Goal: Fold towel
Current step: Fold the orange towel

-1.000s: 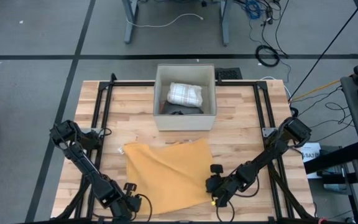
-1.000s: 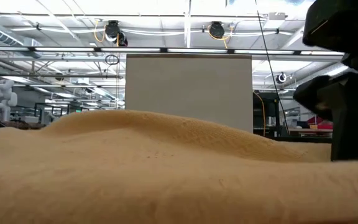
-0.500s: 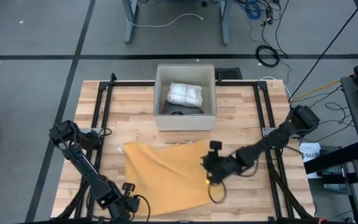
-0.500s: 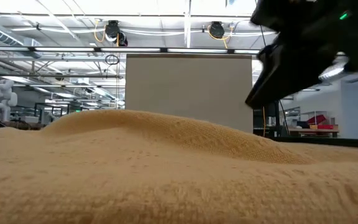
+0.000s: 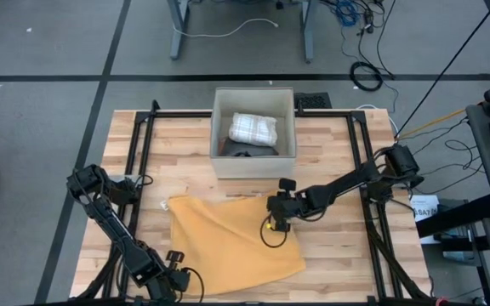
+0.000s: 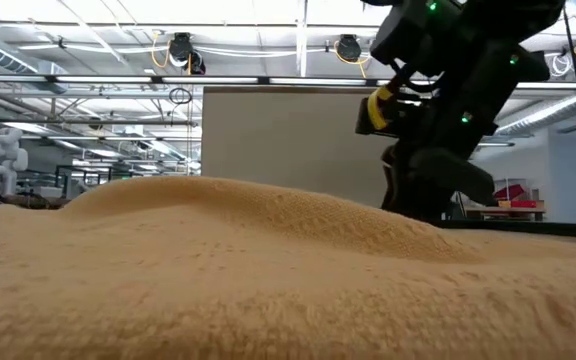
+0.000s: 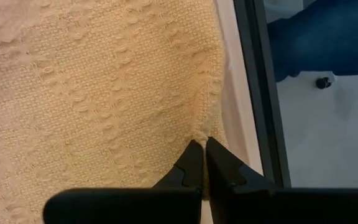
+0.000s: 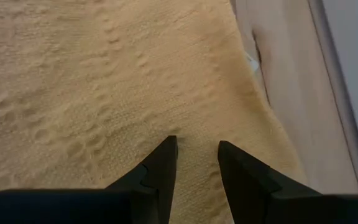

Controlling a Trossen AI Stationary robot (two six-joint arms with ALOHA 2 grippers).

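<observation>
the towel (image 5: pixel 228 238) lies rumpled in front of the box (image 5: pixel 253 132); left pincer (image 7: pixel 202 163) is clamped together on its near edge, probably anchoring it; right pincer (image 8: pixel 196 163) hovers apart above the cloth, ready to grab.

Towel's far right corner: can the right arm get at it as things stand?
Probably yes. The right gripper hangs open over the towel near that corner, with nothing between; the box sits just beyond.
</observation>
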